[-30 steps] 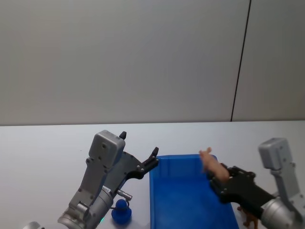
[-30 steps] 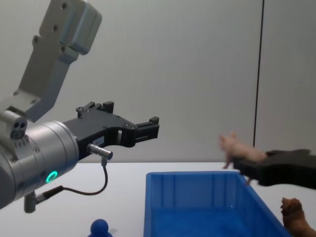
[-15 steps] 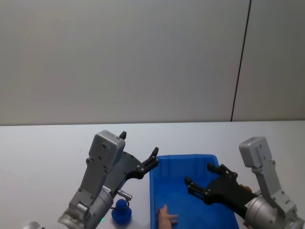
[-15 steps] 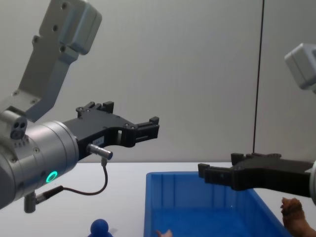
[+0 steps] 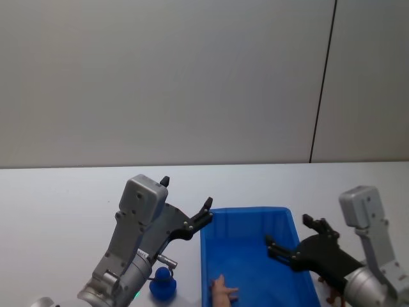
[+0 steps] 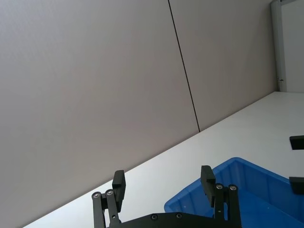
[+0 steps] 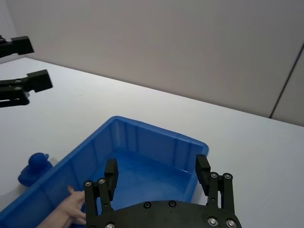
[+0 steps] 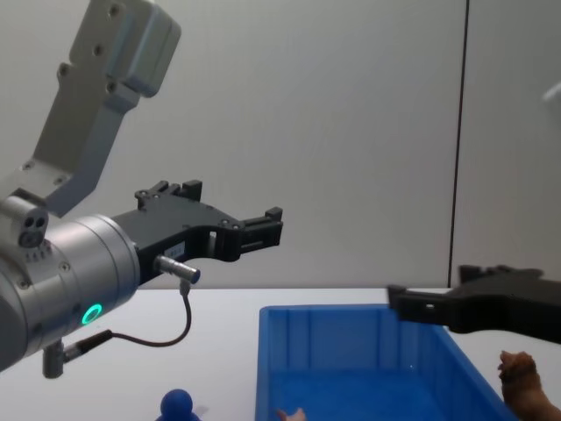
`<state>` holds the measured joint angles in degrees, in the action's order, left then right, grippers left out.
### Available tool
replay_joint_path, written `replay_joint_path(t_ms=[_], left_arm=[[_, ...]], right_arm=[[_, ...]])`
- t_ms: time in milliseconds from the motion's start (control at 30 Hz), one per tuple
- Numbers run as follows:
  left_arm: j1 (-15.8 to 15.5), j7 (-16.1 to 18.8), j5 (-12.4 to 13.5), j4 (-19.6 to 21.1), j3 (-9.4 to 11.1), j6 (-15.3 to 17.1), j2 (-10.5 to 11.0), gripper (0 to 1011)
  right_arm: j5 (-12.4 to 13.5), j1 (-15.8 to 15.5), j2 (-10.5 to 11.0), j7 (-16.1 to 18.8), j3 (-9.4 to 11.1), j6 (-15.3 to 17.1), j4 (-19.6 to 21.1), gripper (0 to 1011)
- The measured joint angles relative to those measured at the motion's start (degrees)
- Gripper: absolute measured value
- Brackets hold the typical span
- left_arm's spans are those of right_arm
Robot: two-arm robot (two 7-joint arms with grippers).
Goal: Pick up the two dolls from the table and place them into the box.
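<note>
The right gripper (image 5: 287, 231) has pulled back toward the right since half a second ago. It now hangs over the right side of the box (image 5: 249, 210), jaws apart and empty, where a second ago they were clamped on the pink figure (image 5: 223, 291). That figure lies where it landed, on the box floor near the left wall at the near end. In the right wrist view the spread fingers (image 7: 111, 167) point nearly level out over the blue bin.

The left gripper (image 5: 186, 193) hasn't budged. Its arm is raised and angled over the tabletop (image 5: 64, 192), jaws apart, tips just short of the box's far left corner.

The blue doll (image 5: 163, 284) stands on the tabletop just left of the box, under the left arm. The brown doll (image 8: 524, 386) stands outside the box on the right, partly hidden behind the right arm.
</note>
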<state>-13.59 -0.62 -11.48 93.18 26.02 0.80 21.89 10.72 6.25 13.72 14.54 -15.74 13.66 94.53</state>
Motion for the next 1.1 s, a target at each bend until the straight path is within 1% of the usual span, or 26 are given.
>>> replay_joint_path(t_ms=[400, 600, 800, 1100], left_arm=[[0.00, 0.00, 0.00, 0.00, 0.00, 0.00, 0.00, 1001], [0.00, 0.00, 0.00, 0.00, 0.00, 0.00, 0.00, 1001], [0.00, 0.00, 0.00, 0.00, 0.00, 0.00, 0.00, 1001], [0.00, 0.00, 0.00, 0.00, 0.00, 0.00, 0.00, 1001]], right_arm=[[1.81, -5.35, 3.26, -8.44, 2.09, -0.06, 4.51, 1001], [2.49, -7.46, 4.52, -11.12, 3.00, 0.23, 5.30, 1001], [2.81, -8.65, 5.18, -12.25, 3.45, 0.55, 4.97, 1001], [2.67, -9.16, 5.25, -11.93, 3.51, 0.61, 3.10, 1001]])
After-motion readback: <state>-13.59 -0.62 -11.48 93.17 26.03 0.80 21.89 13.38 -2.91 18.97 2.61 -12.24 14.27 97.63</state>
